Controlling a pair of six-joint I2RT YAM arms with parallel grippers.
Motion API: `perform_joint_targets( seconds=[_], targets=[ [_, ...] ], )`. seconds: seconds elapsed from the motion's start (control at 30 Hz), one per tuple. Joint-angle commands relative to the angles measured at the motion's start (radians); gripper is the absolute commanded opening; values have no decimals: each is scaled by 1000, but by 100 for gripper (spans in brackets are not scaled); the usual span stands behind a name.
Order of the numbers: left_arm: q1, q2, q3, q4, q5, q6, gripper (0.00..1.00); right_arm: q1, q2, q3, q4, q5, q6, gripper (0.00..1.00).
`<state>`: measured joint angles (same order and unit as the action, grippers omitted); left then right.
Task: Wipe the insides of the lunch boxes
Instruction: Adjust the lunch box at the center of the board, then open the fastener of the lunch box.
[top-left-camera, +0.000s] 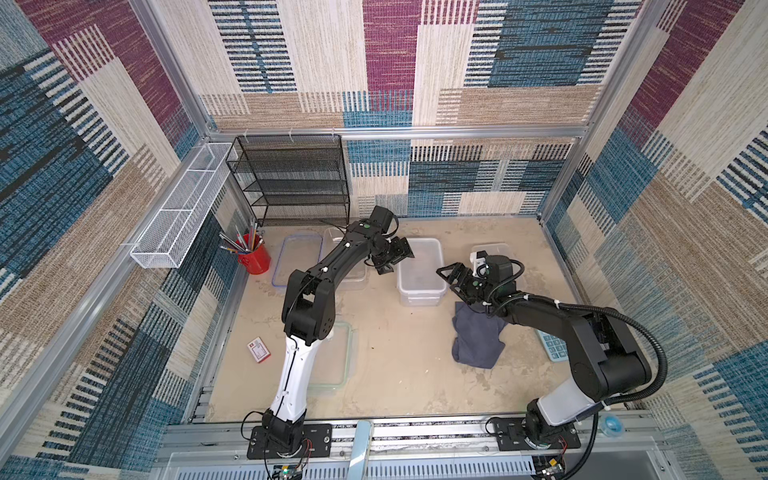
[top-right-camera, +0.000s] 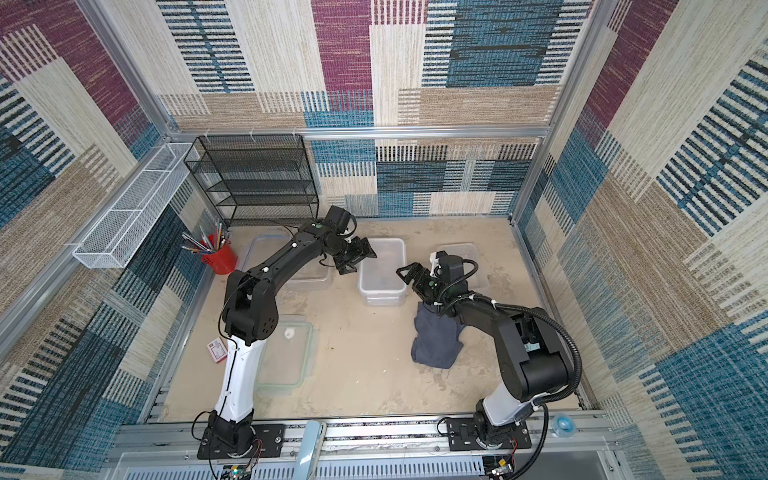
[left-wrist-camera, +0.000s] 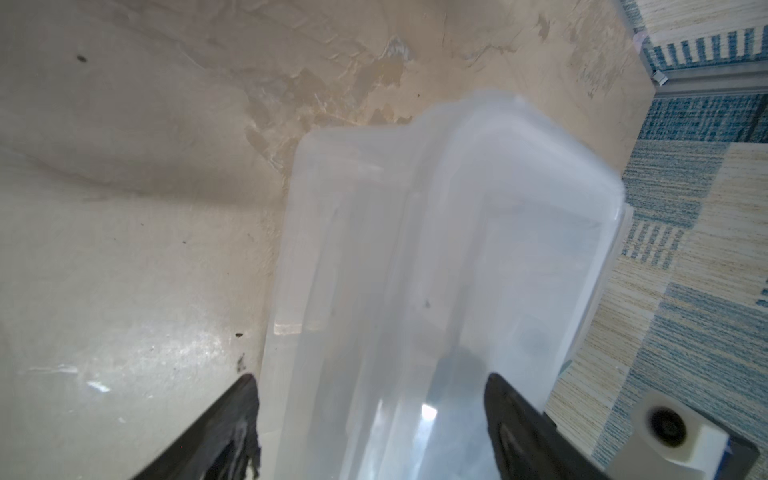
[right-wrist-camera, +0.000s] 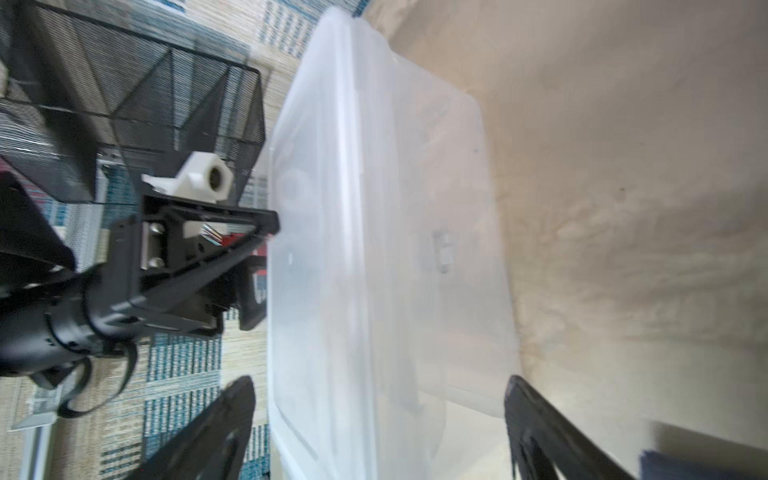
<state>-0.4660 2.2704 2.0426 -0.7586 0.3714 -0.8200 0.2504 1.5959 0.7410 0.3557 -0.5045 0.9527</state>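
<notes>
A deep frosted lunch box (top-left-camera: 419, 270) (top-right-camera: 382, 270) stands mid-table. My left gripper (top-left-camera: 397, 262) (top-right-camera: 359, 261) is open at its left rim; in the left wrist view the gripper (left-wrist-camera: 372, 382) straddles that box (left-wrist-camera: 436, 249), holding nothing. At the box's right side my right gripper (top-left-camera: 451, 282) (top-right-camera: 409, 281) is open too, with the box (right-wrist-camera: 374, 249) between its spread fingers (right-wrist-camera: 379, 381). A shallower clear lunch box (top-left-camera: 351, 272) lies partly under the left arm. Behind the right wrist sits a smaller lunch box (top-left-camera: 492, 248). The grey cloth (top-left-camera: 478, 336) (top-right-camera: 436, 336) lies loose on the table.
A blue-rimmed lid (top-left-camera: 297, 259) and a green-rimmed lid (top-left-camera: 338, 357) lie flat on the left. A red cup of pencils (top-left-camera: 254, 258), a black mesh rack (top-left-camera: 291, 183) and a white wire basket (top-left-camera: 178, 208) line the back left. A card box (top-left-camera: 259, 349) and a calculator (top-left-camera: 552, 347) lie nearer.
</notes>
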Motion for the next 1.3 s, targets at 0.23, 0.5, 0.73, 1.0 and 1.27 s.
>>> perform_joint_targets(
  seconds=[0.23,0.5,0.73,1.0,1.27],
  targets=[
    [-32,-41,-123,29,-9,-30,86,59,94,-89,471,51,325,84],
    [-44,-89,-234,82,-6,-63,86,99,150,-174,811,172,508,73],
    [-59,-123,-315,126,-6,-90,86,140,235,-188,1050,255,622,65],
    [-83,-129,-337,133,-11,-102,86,180,330,-184,1277,337,692,59],
    [-92,-123,-337,133,-15,-103,85,208,423,-147,1438,374,749,56]
  ],
)
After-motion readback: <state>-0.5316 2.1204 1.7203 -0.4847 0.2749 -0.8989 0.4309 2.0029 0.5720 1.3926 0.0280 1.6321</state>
